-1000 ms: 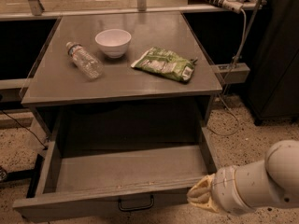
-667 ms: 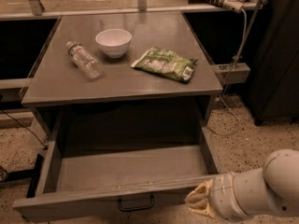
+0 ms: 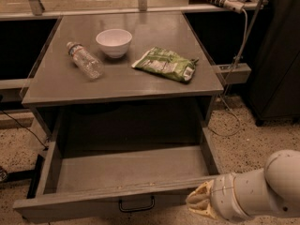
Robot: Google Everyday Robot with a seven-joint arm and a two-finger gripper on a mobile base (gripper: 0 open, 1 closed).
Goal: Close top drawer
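Observation:
The top drawer (image 3: pixel 126 168) is a wide, shallow grey drawer pulled far out of the cabinet, and its inside holds nothing. Its front panel (image 3: pixel 84 204) runs along the bottom of the view with a small dark loop handle (image 3: pixel 136 204) at the centre. My gripper (image 3: pixel 200 203) is at the lower right, on the end of a white arm, right at the right end of the drawer's front panel.
On the cabinet top (image 3: pixel 124 78) are a white bowl (image 3: pixel 114 42), a clear plastic bottle (image 3: pixel 85 60) lying on its side and a green snack bag (image 3: pixel 165 63). A dark cabinet (image 3: pixel 276 55) stands at the right. Cables hang behind. The floor is speckled.
My gripper and arm have moved slightly left and down along the drawer's front right corner. The drawer stands as far open as before.

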